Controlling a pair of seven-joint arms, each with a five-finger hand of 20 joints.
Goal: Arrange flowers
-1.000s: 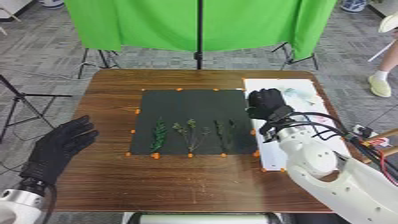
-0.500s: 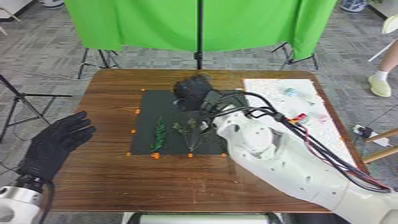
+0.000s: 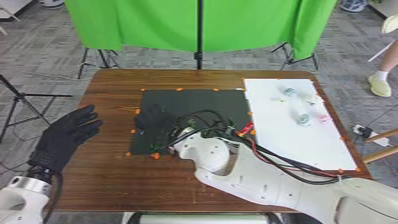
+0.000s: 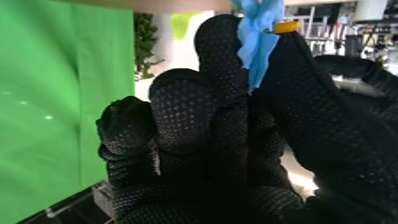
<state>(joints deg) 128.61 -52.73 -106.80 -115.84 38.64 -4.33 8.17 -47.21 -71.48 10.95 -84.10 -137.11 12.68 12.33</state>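
Head view, right arm: the white arm (image 3: 258, 175) comes in from the bottom right corner, bends, and slants forward and left across the table (image 3: 115, 182); black and red cables loop over its wrist.
Head view, right hand: the gloved hand (image 3: 155, 120) is over the left part of the dark mat (image 3: 191, 97), pointing left and a little forward; black on black, its grip is hard to read here.
Head view, left hand: the hand (image 3: 64, 137) is at the table's left edge, aimed forward and a little inward, fingers loosely extended and slightly apart, holding nothing.
Head view, flowers: pale blue-green blooms (image 3: 304, 119) and a pink bloom (image 3: 323, 119) lie on the white board (image 3: 275, 130), right of the mat; a bit of green leaf (image 3: 155, 148) shows near the mat's lower left corner.
Right wrist view, right hand: fingers and thumb are brought together, clamped on a light blue petal-like piece.
Right wrist view, blue piece: the light blue petal-like piece (image 4: 258, 37) sits at the fingertips, beside a small orange piece (image 4: 286, 27).
Right wrist view, backdrop: green curtain (image 4: 53, 100).
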